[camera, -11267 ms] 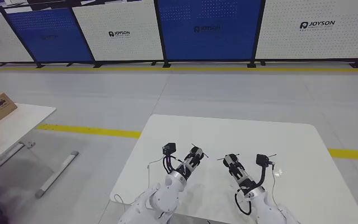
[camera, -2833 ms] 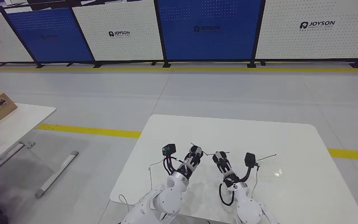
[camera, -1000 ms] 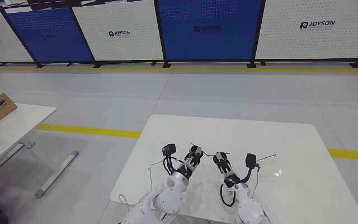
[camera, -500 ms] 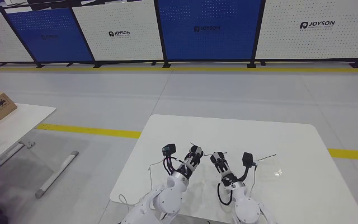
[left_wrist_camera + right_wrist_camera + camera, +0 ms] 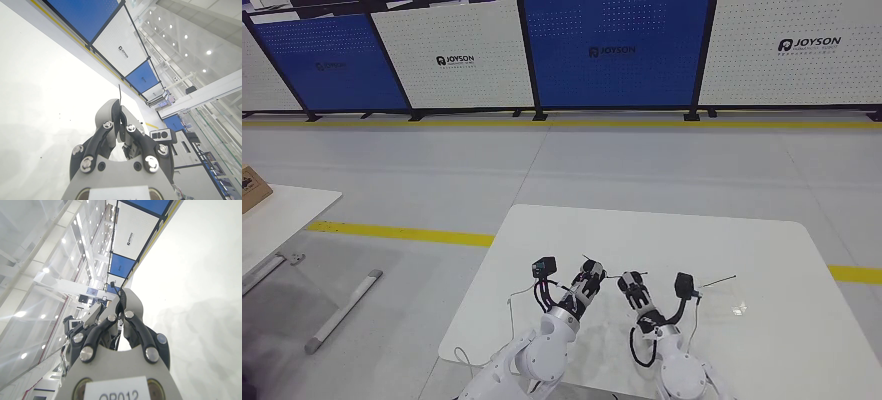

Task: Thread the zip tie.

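Observation:
Above the white table (image 5: 742, 250), my two grippers hover close together, tips nearly facing. My left gripper (image 5: 592, 270) (image 5: 119, 106) is shut on a thin black zip tie tail (image 5: 119, 92), which sticks straight out past its fingertips. My right gripper (image 5: 628, 282) (image 5: 120, 298) is shut on a black strip ending in a small square zip tie head (image 5: 112, 283), which pokes out beyond its pads. No gap shows between tail and head in the top view. Whether both ends belong to one tie is hidden behind the fingers.
The table's near edge (image 5: 472, 340) lies just behind the arms. A second white table (image 5: 282, 215) stands off to the left across the floor. Blue and white fence panels (image 5: 617, 50) line the back, and a yellow floor line (image 5: 402, 233) runs past.
My right gripper has drifted left, closing most of the gap to the left gripper. The left gripper has held its place. Both stay shut on their strips.

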`<state>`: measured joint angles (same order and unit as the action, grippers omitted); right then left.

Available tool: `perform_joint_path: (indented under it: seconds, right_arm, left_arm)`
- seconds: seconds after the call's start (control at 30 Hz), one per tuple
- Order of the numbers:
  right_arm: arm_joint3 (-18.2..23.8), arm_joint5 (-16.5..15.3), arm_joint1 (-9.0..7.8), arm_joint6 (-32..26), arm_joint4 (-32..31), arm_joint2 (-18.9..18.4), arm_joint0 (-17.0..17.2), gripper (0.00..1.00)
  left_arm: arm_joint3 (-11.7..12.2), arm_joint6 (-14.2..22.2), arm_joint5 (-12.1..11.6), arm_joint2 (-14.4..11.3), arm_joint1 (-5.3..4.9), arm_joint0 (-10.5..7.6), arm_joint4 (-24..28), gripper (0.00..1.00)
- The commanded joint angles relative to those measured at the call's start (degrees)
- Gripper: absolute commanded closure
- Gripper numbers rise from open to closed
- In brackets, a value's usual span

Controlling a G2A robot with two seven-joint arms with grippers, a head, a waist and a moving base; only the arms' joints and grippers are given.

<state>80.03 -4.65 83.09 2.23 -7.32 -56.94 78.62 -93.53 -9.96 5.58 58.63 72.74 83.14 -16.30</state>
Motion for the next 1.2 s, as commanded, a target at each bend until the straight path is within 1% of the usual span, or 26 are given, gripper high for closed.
perform_joint_path:
  seconds: [0.0,0.17,0.3,0.6,0.77,0.83,0.93,1.07,1.17]
  right_arm:
    - [0.44,-0.81,0.00,0.27,0.68,-0.47,0.44,1.00]
    - [1.75,-1.90,-0.06,0.46,1.22,-1.36,1.41,1.00]
    - [2.13,-1.88,-0.06,-0.76,1.53,-1.57,1.66,1.00]
    - [1.41,-1.41,0.09,-2.82,2.44,-1.72,1.13,1.00]
    - [1.09,-2.35,0.02,-4.77,3.19,-2.18,1.08,1.00]
    - [1.24,-3.06,0.00,-4.71,3.41,-2.44,1.29,1.00]
    - [1.56,-3.59,-0.01,-4.24,3.69,-2.82,1.67,1.00]
    - [2.25,-2.58,0.02,-1.70,2.51,-3.19,2.42,1.00]
    - [2.85,-2.38,-0.08,-1.00,2.83,-4.04,3.25,1.00]
  left_arm:
    - [0.08,-0.71,0.11,0.15,0.20,-0.02,1.35,1.00]
    - [0.02,-0.35,-0.10,0.59,0.59,0.01,5.49,1.00]
    - [-0.51,1.84,-0.47,1.10,0.68,0.18,8.09,1.00]
    - [-1.36,3.19,-1.15,1.80,0.86,0.25,10.20,1.00]
    - [-1.26,3.09,-1.21,2.24,1.02,0.07,11.37,1.00]
    - [-1.14,3.18,-1.19,2.21,1.11,-0.08,11.81,1.00]
    - [-1.04,3.18,-1.31,2.16,1.17,-0.18,11.45,1.00]
    - [-0.72,1.54,-1.33,2.13,1.22,-0.13,9.18,1.00]
    - [-0.23,2.83,-1.74,1.77,1.09,-0.01,6.82,1.00]
